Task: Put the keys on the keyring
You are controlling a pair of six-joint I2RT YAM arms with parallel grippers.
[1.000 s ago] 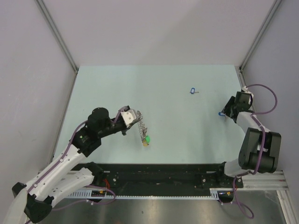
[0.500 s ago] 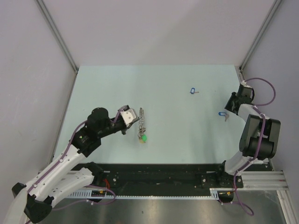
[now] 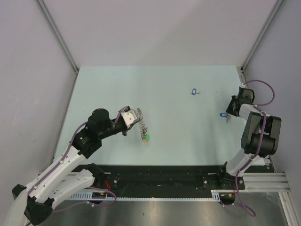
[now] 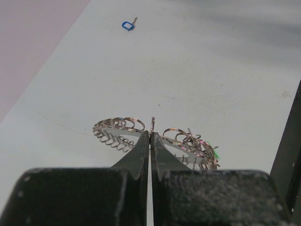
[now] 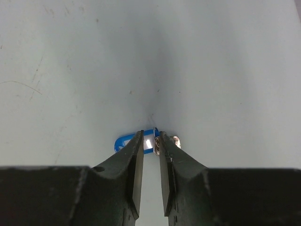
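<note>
My left gripper (image 4: pixel 151 133) (image 3: pixel 136 117) is shut on the rim of the keyring (image 4: pixel 188 143), a silver ring fringed with small rings. The keyring (image 3: pixel 142 128) hangs from the gripper above the table, a green tag (image 3: pixel 147 137) at its low end. One of the keys (image 5: pixel 127 140), with a blue tag, lies flat on the table at the right. My right gripper (image 5: pixel 151 136) (image 3: pixel 229 110) is at it, jaws a narrow gap apart, with the tag's end and its small ring (image 5: pixel 158 146) in the gap. Another blue-tagged key (image 3: pixel 193 91) (image 4: pixel 128 25) lies farther back.
The pale green table (image 3: pixel 155 94) is walled by grey panels on the left, back and right. My right arm (image 3: pixel 256 132) stands close to the right wall. A black rail (image 3: pixel 160 176) runs along the near edge.
The right jaws have narrowed around the blue tag. The right wrist has shifted slightly toward the back right. The hanging keyring has swung a little under the left gripper.
</note>
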